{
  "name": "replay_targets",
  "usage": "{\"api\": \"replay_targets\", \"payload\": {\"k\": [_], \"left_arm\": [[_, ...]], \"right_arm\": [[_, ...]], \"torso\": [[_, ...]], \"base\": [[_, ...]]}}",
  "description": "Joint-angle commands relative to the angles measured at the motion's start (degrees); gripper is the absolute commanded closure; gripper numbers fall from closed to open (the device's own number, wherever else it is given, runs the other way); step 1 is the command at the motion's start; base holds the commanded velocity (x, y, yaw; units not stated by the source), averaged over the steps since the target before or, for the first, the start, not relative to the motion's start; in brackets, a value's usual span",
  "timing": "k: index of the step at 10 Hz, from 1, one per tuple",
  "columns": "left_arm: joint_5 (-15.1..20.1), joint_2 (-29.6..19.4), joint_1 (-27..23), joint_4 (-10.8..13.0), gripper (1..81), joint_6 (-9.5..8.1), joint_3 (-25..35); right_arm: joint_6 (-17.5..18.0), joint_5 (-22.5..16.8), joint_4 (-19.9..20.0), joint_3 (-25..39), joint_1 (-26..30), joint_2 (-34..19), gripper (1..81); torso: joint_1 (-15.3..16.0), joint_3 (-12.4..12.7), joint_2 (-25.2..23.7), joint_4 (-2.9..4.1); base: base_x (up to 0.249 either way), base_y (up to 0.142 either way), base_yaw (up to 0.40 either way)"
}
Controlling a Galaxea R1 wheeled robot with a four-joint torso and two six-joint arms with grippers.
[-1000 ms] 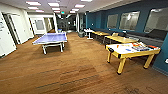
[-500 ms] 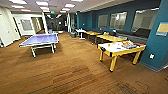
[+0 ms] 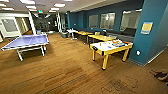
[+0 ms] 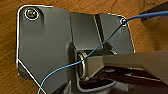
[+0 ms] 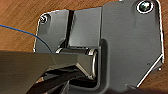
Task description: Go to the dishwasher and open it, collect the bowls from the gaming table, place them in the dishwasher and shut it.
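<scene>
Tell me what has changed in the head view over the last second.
The whole picture has shifted, so the camera has moved with the robot, not the furniture. The blue table-tennis table now sits further left in the picture, and so does the yellow-legged games table; the teal wall fills more of the right side. The tables themselves stand as they did on the wooden floor.
</scene>
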Motion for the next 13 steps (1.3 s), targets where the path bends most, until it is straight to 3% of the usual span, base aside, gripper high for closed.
{"api": "replay_targets", "payload": {"k": [1,5,7,13], "left_arm": [[3.2,-0.1,-2.4,0.5,1.0,-0.24,0.6],[3.2,-0.2,-2.3,0.4,1.0,-0.16,0.5],[3.2,-0.3,-2.3,0.4,1.0,-0.15,0.6],[3.1,-0.5,-2.4,-0.4,1.0,-0.24,0.6]], "right_arm": [[-0.2,-2.8,-0.4,0.3,2.4,0.3,1.0],[-0.2,-2.8,-0.4,0.3,2.3,0.3,1.0],[-0.2,-2.8,-0.3,0.3,2.3,0.3,1.0],[-0.1,-2.8,-0.3,0.3,2.1,0.4,1.0]], "torso": [[0.0,0.0,0.0,0.0],[0.0,0.0,0.0,0.0],[0.0,0.0,0.0,0.0],[0.0,0.0,0.0,0.0]], "base": [[0.0,0.0,-0.245],[0.0,0.0,-0.247],[0.0,-0.108,0.0],[0.0,0.0,0.0]]}}
